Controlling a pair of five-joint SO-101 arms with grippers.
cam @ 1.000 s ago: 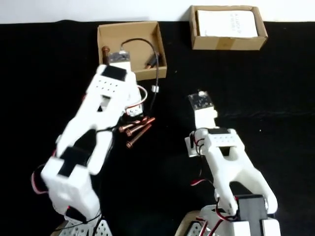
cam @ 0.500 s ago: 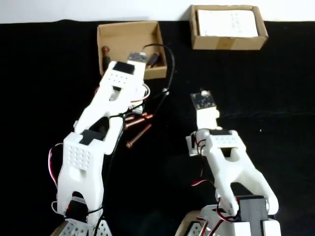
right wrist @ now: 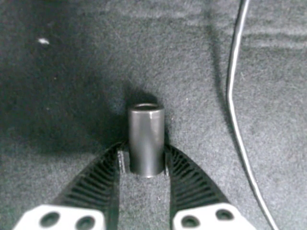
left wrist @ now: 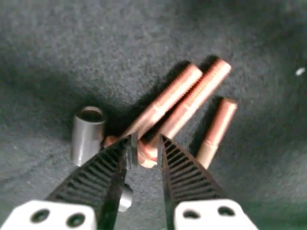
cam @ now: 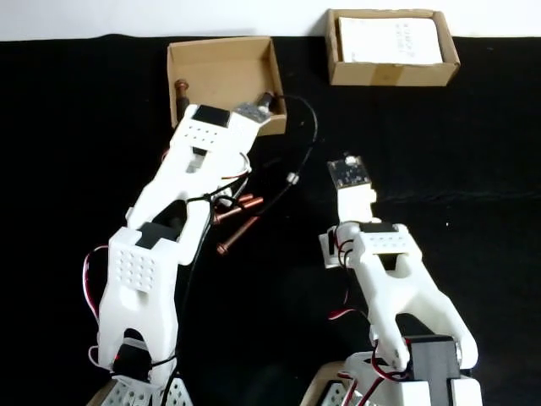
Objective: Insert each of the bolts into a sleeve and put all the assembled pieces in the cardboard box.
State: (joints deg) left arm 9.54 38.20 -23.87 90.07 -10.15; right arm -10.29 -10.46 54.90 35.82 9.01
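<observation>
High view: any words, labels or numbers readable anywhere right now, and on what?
White sheet inside a cardboard box: faint lines of print, too small to read.
Bolts and sleeve: no markings readable.

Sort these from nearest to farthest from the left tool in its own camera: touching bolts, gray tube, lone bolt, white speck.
1. Touching bolts: heads right at the left tool's tips.
2. Gray tube and lone bolt: either side of that pair, too close to call.
3. White speck: far off, past the lone bolt.
</observation>
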